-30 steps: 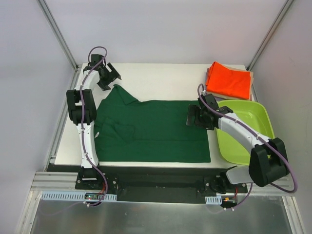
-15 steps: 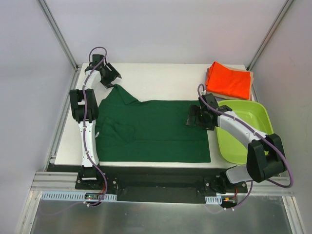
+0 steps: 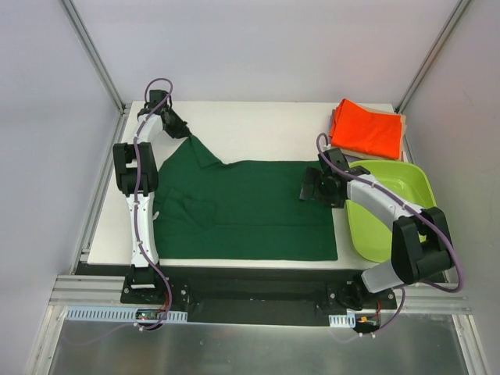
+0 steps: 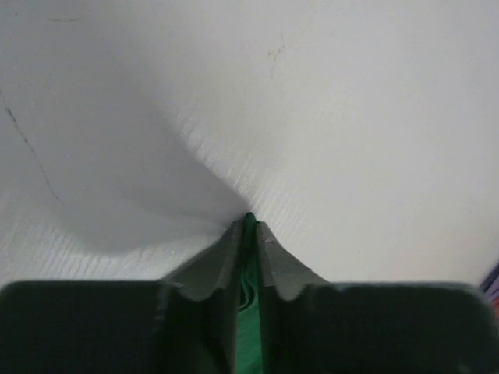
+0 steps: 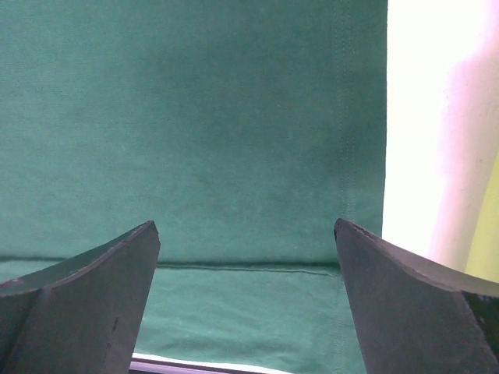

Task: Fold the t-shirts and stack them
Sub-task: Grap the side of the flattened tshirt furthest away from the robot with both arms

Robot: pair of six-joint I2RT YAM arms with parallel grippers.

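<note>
**A:** Where the left arm reaches into the upper left of the top view, what is the left gripper [image 3: 178, 130] doing?

**B:** It is pinched tight on cloth. In the left wrist view its fingers [image 4: 222, 261] meet at the tips, with a thin sliver of green caught between them. Bare white table [image 3: 266, 125] lies beyond. What it grips is the corner of the dark green shirt [image 3: 250, 207] that points toward the upper left.

**A:** And the rest of that shirt?

**B:** It lies spread out across the middle of the frame, from under the left arm to just short of the lime-green bin. Its lower edge runs close along the near edge of the table.

**A:** Moving to the centre right, is anything in the right gripper [image 3: 311, 187]?

**B:** No, it is spread wide and holds nothing. It sits over the shirt's right edge. The right wrist view shows flat green fabric with a stitched hem between the two parted fingers, and a strip of white table at the right of that frame. Whether the tips touch the cloth cannot be told.

**A:** What is further right?

**B:** The lime-green bin [image 3: 422, 187] sits at the right of the frame, just beside the shirt's right edge, and the right arm crosses above it. In the upper right corner, just beyond the bin, a folded orange shirt [image 3: 367, 131] rests on top of a beige shirt [image 3: 334, 119]. Only the edges of the beige one show.
</note>
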